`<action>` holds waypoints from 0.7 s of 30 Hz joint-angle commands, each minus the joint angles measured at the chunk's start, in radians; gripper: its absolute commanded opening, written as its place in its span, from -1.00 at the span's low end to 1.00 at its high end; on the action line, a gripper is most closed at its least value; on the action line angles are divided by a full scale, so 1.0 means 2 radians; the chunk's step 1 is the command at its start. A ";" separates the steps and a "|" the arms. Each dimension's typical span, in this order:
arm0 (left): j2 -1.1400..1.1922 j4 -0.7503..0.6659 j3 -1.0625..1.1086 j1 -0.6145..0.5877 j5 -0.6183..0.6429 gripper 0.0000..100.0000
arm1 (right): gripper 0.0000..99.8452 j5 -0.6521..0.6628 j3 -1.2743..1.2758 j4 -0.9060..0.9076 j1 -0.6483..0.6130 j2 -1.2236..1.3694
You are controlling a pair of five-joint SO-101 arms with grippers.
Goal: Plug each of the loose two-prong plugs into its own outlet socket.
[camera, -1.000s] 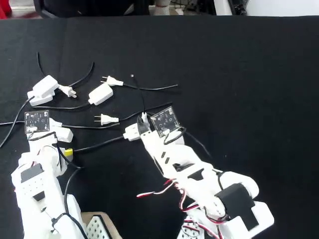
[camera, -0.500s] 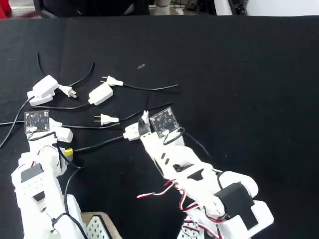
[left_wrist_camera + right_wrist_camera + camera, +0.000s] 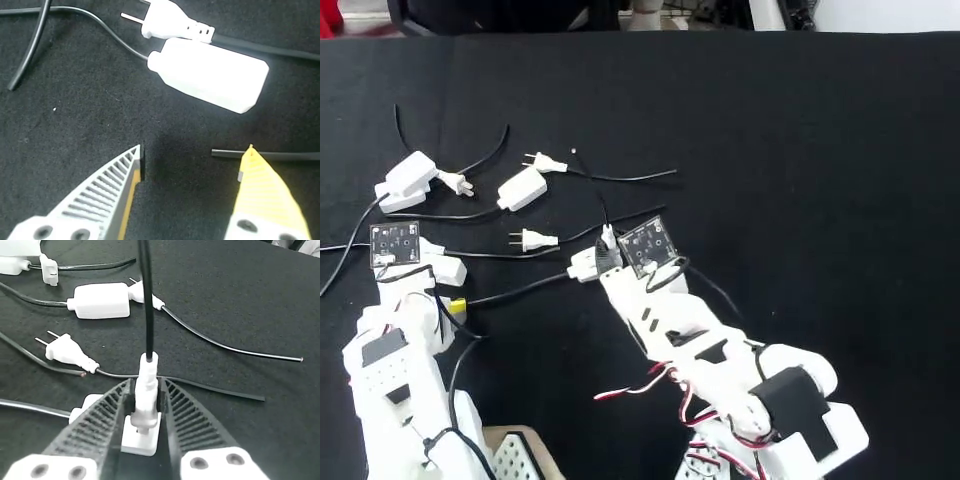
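My right gripper (image 3: 145,382) is shut on a white two-prong plug (image 3: 148,376) that stands upright in a white outlet socket (image 3: 140,437); its black cord rises straight up. In the high view this gripper (image 3: 607,243) is at the table's middle, on the socket (image 3: 584,265). A loose plug (image 3: 533,240) lies just left of it. Farther back, another plug (image 3: 545,163) lies next to a socket (image 3: 522,188). My left gripper (image 3: 195,150) hangs open over bare cloth, a little short of a white socket (image 3: 210,75) and a plug (image 3: 170,25).
Black cords (image 3: 620,178) trail across the left half of the black table. More white sockets (image 3: 408,180) with a plug (image 3: 455,182) lie at the far left. A perforated block (image 3: 515,455) sits at the front edge. The right half of the table (image 3: 820,180) has free room.
The free end of the held plug's cord has swung right and back left above the right gripper. The left arm has not moved.
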 commanded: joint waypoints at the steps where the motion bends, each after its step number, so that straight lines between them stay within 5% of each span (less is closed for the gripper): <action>1: -0.008 0.005 -0.010 0.005 -0.002 -0.38 | -0.86 0.002 0.003 0.002 -0.004 -0.019; 6: -0.008 0.005 -0.010 0.005 -0.002 -0.38 | -0.86 0.001 0.029 0.016 -0.003 -0.078; 14: -0.008 0.005 -0.010 0.005 -0.002 -0.38 | -0.74 -0.047 -0.005 0.186 -0.005 -0.145; 19: -0.008 0.005 -0.010 0.005 -0.002 -0.38 | -0.98 -0.047 -0.010 0.178 -0.003 -0.143; 21: -0.008 0.005 -0.010 0.005 -0.002 -0.38 | -0.93 -0.047 -0.010 0.175 0.004 -0.143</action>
